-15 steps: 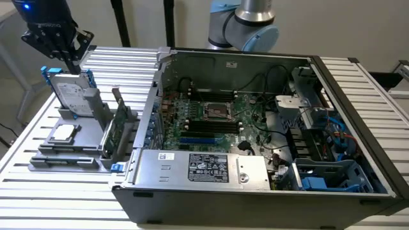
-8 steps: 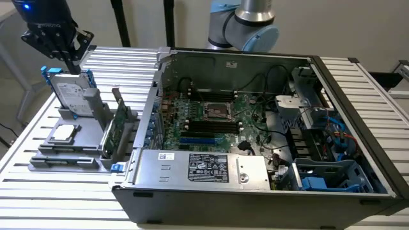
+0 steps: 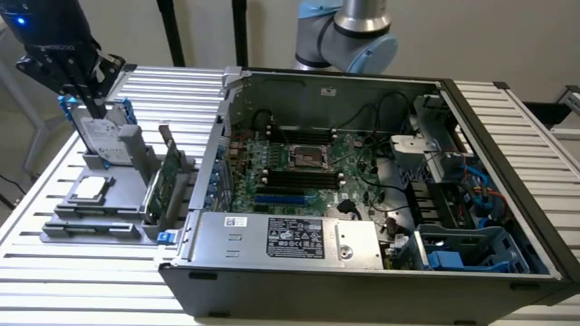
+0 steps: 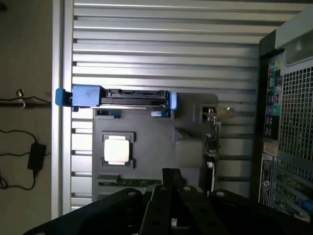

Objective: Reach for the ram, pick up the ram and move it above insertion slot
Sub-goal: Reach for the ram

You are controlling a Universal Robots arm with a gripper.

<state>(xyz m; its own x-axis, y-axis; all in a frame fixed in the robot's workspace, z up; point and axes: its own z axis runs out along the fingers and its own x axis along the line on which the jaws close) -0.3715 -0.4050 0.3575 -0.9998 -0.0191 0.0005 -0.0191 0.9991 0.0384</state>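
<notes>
We see the open computer case (image 3: 363,288) on the exterior view's right, its memory slots (image 3: 303,178) bare on the board. Right beside the case, on that view's left, sits the gray fixture (image 3: 134,153). The gripper (image 3: 92,109) hangs over its far end, just above the upright hard drive (image 3: 100,139); it is closed. The ram (image 3: 91,228) seems to be the thin strip at the fixture's near end, beyond the processor (image 3: 91,189), its long axis across the fixture. It is faint, and the wrist view hides part of it behind the gripper's body
</notes>
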